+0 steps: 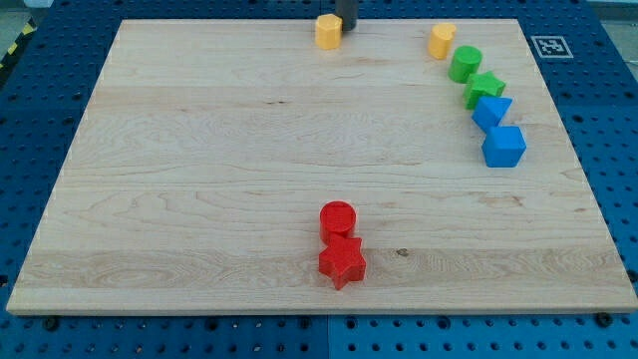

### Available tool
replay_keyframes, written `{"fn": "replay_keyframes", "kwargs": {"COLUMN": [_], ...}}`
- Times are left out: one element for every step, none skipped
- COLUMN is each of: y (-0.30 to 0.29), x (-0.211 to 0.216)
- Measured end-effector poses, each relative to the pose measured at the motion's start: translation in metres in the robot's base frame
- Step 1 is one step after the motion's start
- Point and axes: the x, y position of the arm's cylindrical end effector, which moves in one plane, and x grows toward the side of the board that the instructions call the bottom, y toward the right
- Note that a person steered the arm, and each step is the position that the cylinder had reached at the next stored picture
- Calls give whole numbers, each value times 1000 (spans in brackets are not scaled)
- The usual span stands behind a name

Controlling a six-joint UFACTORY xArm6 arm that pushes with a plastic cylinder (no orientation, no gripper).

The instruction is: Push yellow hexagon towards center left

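Note:
The yellow hexagon [328, 31] lies near the board's top edge, a little right of the middle. My tip [346, 25] is right beside it on its right, touching or nearly touching it; the rod runs out of the view's top. A second yellow block [442, 40], shape unclear, lies alone further right near the top edge.
A green cylinder [465, 64], a green star [483, 89], a blue block [491, 111] and a blue cube [503, 146] form a line down the right side. A red cylinder [338, 219] and red star [342, 262] sit at bottom centre. A marker tag [550, 46] is at the top right corner.

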Motion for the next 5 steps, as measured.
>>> {"fn": "replay_keyframes", "kwargs": {"y": [-25, -25, -29, -51, -73], "x": [11, 37, 68, 82, 103]}}
